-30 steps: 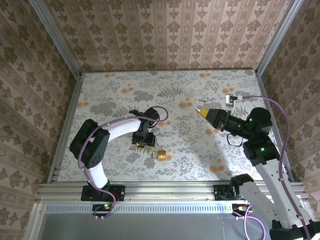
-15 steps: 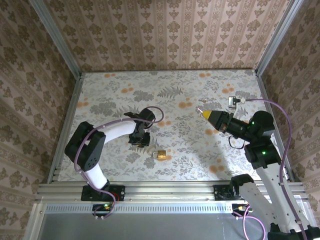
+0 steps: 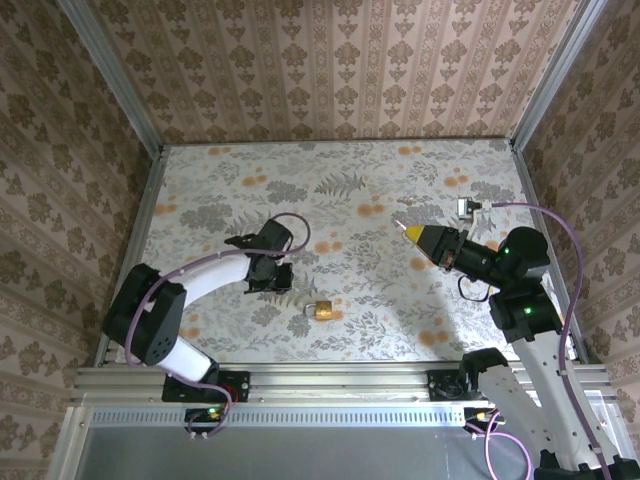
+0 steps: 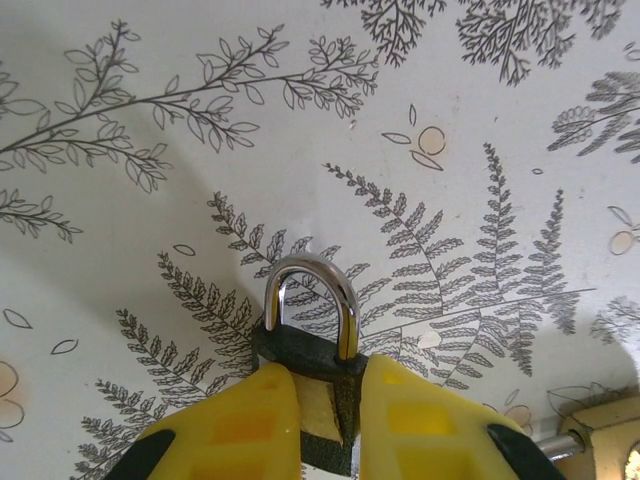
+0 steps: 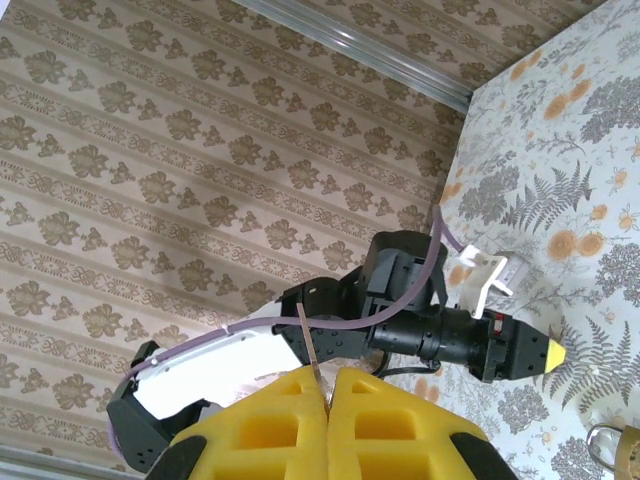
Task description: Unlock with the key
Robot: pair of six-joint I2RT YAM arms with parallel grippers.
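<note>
Left of centre in the overhead view, the left gripper (image 3: 273, 282) pinches a dark-bodied padlock (image 4: 305, 352), whose silver shackle (image 4: 310, 262) is seated in the body. Just to its lower right lies a brass padlock (image 3: 320, 309), untouched. Right of centre, the right gripper (image 3: 408, 230) has its pads pressed onto the key (image 5: 305, 345), well apart from both locks. Both appear grasped; aligning, inserting and turning are left

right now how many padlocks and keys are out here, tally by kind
padlocks: 2 (dark-bodied padlock clamped in the left gripper, brass padlock lying on the table)
keys: 2 (key pinched in the right gripper, key lying on the table)
total: 4
</note>
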